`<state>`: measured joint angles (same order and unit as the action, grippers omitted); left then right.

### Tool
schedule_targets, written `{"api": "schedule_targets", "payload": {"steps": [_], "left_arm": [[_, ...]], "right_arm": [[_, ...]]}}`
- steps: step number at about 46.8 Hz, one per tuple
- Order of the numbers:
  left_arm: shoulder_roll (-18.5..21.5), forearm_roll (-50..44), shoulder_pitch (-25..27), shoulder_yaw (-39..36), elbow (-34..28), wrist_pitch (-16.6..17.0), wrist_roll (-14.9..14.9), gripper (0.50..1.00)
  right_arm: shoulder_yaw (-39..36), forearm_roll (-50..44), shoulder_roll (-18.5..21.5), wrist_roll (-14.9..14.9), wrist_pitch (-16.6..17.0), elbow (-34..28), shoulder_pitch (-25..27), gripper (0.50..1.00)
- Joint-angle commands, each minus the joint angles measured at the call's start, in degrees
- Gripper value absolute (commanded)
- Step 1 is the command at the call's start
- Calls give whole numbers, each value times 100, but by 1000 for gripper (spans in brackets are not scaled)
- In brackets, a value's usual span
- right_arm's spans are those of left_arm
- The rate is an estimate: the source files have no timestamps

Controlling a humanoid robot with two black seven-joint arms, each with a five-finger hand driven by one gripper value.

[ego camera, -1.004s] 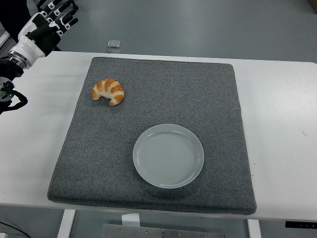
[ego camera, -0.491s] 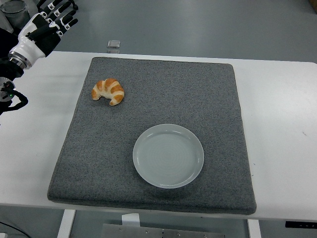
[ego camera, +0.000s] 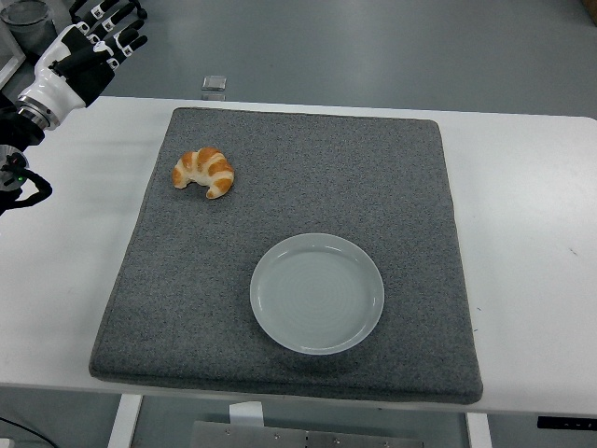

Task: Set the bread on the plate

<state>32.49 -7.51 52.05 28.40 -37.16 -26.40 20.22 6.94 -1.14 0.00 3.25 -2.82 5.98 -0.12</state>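
Up at the far left corner, the left robot hand hovers with fingers spread, empty, while the bread lies on the grey mat well to its right and nearer, the plate nearer still.

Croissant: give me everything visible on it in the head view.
The croissant is a single curved, crescent-shaped pastry, golden brown with paler cream bands across its ridges. It looks whole and intact. It lies flat on the grey mat, in the mat's far left part, both tips pointing toward the near side. Nothing but the mat touches it. The plate sits apart, nearer and to the right, and the left hand is well away at the far left.
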Motion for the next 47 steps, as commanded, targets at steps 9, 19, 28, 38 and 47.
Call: {"api": "schedule_targets", "payload": {"steps": [9,19,28,38,47], "left_arm": [[284,118,226,-264,-423,178,-71,973],[952,636,1087,-1072,-1275,811,-97,964],[1471,1733,1826,-1609,-2013,996,-132,956],[1699,4044,1993,-1723,-2286,1066,-132,958],[1910,5584,1906,-1776,-2559,1057,-132,958]], "right_arm": [[0,0,0,0,1,0,3,938],[0,0,0,0,-8,0,3,938],[0,0,0,0,1,0,3,938],[0,0,0,0,1,0,3,940],[0,0,0,0,1,0,3,938]]}}
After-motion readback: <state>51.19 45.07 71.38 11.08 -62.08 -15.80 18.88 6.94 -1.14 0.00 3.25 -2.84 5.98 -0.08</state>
